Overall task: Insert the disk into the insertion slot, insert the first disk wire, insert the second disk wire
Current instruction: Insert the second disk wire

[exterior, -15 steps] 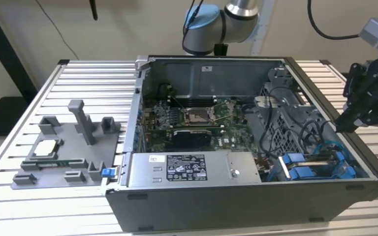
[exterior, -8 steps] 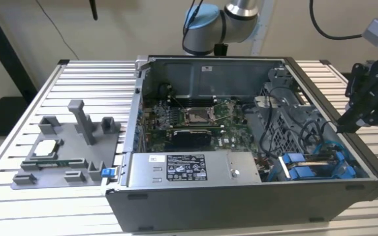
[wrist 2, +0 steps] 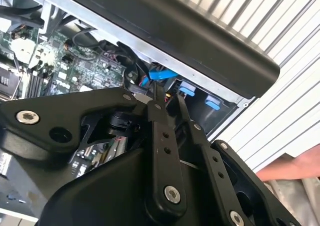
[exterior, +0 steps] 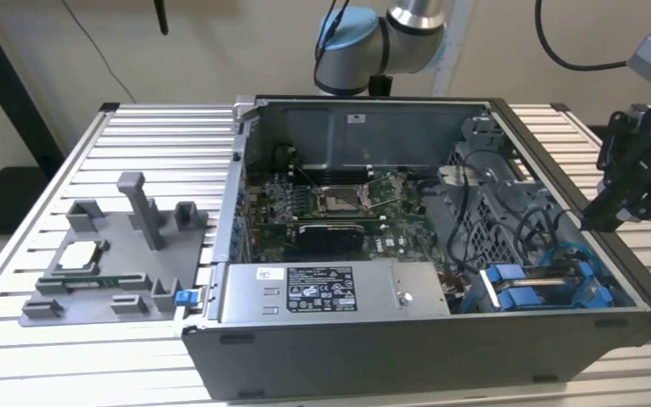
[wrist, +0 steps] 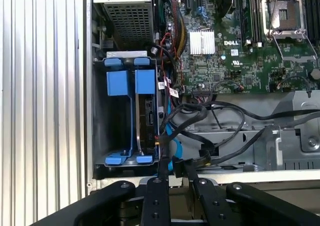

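Note:
The disk (wrist: 148,117) stands edge-on in its blue carrier (wrist: 145,80), seated in the insertion slot of the grey drive cage (wrist: 100,136). In the exterior view the cage (exterior: 535,288) sits in the case's front corner on the exterior view's right. A blue flat cable (wrist: 175,148) and black wires (wrist: 200,117) loop beside the disk; whether any is plugged into it is hidden. My gripper (exterior: 597,222) hangs above the case's outer wall, apart from the cage. Both wrist views show its fingertips (wrist: 163,167) close together, gripper (wrist 2: 166,93) shut with nothing held.
The open computer case (exterior: 416,356) lies on a slatted metal table (exterior: 156,144). Inside are the motherboard (exterior: 337,203) and a black-labelled power-supply box (exterior: 319,292). A grey fixture (exterior: 111,254) with parts stands at the exterior view's left. A person's hand (wrist 2: 295,167) is near the table.

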`<action>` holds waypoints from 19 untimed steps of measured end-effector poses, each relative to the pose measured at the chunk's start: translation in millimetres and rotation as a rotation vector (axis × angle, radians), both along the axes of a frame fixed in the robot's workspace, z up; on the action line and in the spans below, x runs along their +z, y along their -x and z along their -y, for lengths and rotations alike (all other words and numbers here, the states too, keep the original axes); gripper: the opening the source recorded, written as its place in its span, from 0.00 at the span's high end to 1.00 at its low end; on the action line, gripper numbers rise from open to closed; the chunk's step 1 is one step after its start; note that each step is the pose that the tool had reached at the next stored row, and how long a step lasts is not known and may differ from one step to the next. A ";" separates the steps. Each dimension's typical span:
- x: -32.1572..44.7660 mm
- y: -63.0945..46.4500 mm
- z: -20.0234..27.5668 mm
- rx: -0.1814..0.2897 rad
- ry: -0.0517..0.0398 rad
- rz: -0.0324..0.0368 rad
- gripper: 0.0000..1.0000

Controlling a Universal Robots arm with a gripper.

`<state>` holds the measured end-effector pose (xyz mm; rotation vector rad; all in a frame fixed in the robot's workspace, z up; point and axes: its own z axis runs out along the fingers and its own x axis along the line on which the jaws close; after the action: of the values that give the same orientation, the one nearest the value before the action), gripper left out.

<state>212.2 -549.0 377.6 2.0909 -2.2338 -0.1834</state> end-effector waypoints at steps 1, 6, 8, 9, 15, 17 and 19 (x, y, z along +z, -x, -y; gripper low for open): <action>0.0 0.0 0.0 0.000 0.0001 0.0000 0.00; -0.4 0.0 0.1 0.000 -0.0038 0.0002 1.00; -0.5 0.0 0.1 0.000 -0.0047 0.0002 1.00; -0.4 0.0 0.1 0.000 -0.0048 0.0002 1.00; -0.3 0.0 0.1 0.000 -0.0050 -0.0003 1.00; -0.3 0.1 0.1 0.000 -0.0050 -0.0014 1.00; -0.3 0.0 0.5 0.000 -0.0049 -0.0018 1.00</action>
<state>212.2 -549.5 377.3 2.0923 -2.2347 -0.1909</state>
